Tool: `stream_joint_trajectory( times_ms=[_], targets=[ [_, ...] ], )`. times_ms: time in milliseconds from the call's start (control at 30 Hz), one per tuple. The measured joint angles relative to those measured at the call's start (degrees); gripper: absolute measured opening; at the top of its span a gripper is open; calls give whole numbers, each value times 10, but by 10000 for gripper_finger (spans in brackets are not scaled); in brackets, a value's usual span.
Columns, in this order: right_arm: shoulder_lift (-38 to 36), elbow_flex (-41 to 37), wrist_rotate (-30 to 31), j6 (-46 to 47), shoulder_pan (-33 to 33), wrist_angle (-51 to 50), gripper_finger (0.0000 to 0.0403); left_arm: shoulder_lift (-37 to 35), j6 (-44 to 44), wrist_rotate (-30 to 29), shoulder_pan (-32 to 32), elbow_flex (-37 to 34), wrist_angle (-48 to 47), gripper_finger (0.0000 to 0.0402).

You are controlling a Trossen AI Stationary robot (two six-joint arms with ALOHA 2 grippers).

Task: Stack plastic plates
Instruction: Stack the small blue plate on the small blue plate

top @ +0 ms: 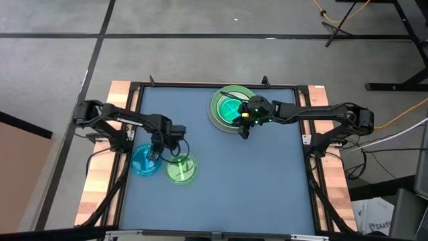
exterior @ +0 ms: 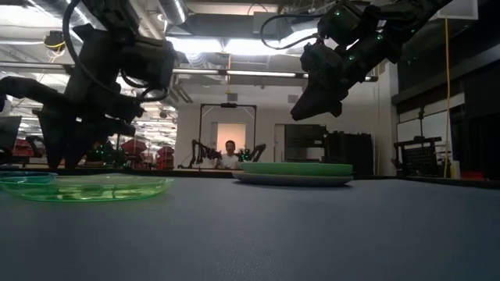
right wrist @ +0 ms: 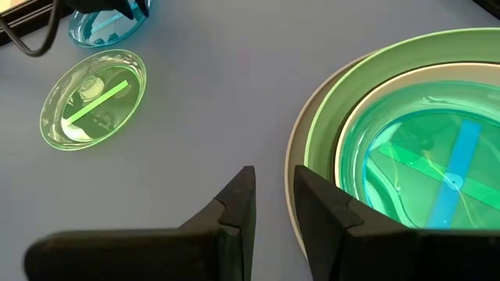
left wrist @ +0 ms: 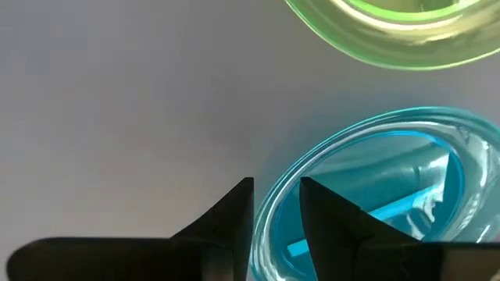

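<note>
A stack of plates [top: 226,107] sits near the table's far edge. A large grey plate is at the bottom [right wrist: 299,168], then a light green one [right wrist: 328,117], a white rim and translucent green with a blue stripe on top [right wrist: 406,164]. No black plate shows. A translucent blue plate [top: 142,162] and a translucent green plate [top: 181,169] lie flat at the middle left. My left gripper [left wrist: 276,199] is open and low over the blue plate, with its rim [left wrist: 273,226] between the fingers. My right gripper [right wrist: 273,187] is narrowly open and raised just near of the stack.
A dark frame and wooden side boards [top: 93,194] border the blue table mat. The mat's near and right parts [top: 267,187] hold no objects. In the low view a person [exterior: 230,158] sits far behind the table, and the stack [exterior: 293,173] shows at the centre.
</note>
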Motion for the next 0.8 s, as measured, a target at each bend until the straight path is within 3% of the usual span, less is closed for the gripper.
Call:
stream_joint_trajectory(
  times_ms=[467,800],
  targets=[
    [0,0,0,0,0,0,79,73,44,12,0,1,0,98],
    [0,0,0,0,0,0,79,81,31,13,0,2,0,98]
  ],
)
